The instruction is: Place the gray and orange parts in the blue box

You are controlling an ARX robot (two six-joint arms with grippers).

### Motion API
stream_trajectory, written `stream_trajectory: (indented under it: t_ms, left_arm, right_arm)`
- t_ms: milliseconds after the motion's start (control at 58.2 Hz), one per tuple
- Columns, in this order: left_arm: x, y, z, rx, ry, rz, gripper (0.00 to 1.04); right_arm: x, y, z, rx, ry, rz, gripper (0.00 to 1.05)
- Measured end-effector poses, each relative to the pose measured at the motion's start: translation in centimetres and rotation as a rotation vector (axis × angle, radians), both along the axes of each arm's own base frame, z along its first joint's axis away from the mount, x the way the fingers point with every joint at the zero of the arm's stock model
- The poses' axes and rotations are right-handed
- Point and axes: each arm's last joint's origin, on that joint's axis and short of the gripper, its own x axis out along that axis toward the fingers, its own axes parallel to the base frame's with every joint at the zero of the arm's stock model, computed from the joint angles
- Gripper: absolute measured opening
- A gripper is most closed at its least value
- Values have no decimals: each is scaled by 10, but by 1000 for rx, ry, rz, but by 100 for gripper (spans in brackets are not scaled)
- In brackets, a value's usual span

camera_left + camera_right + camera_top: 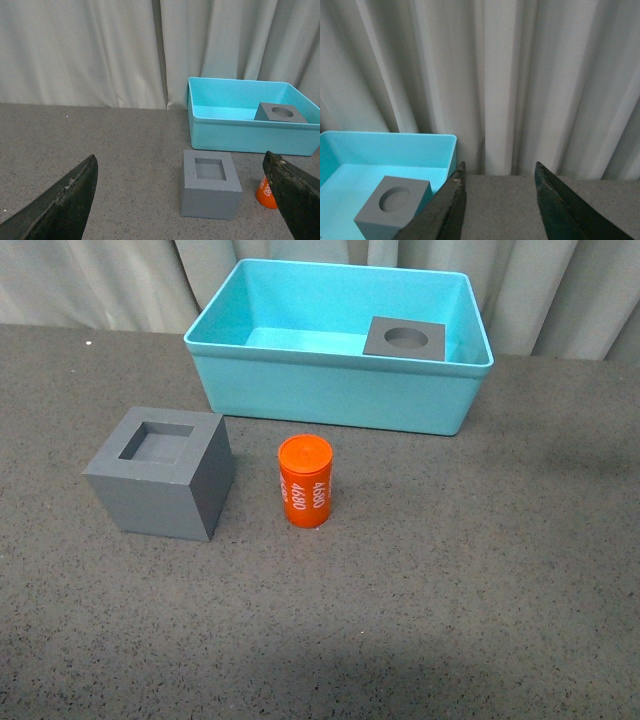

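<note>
A gray cube with a square top recess (160, 472) (210, 184) stands on the dark table, left of the orange cylinder (305, 480) (265, 192) printed "4680". Behind them sits the blue box (330, 380) (240, 135) (350, 150), holding a second gray cube with a round recess (405, 338) (280, 112) (392, 210) at its right side. My left gripper (182, 172) is open, back from the square-recess cube, which shows between its fingers. My right gripper (500, 172) is partly closed over bare table just right of the box. Neither arm shows in the front view.
A pale curtain (100, 280) hangs along the far edge of the table, right behind the box. Dark speckled tabletop (480, 580) stretches in front of and to the right of the parts.
</note>
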Motion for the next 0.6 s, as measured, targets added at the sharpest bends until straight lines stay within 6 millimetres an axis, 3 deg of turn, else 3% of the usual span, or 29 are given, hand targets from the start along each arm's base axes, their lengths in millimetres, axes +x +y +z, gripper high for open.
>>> stream_trajectory:
  t_ms: [189, 361, 601]
  left_arm:
    - [0, 0, 0, 0, 0, 0, 98]
    - [0, 0, 0, 0, 0, 0, 98]
    - [0, 0, -1, -12, 17, 16, 98]
  right_arm:
    - [-41, -12, -16, -9, 18, 6, 1]
    - [-69, -20, -23, -12, 18, 2, 1]
    - [-76, -21, -23, -12, 10, 0, 40]
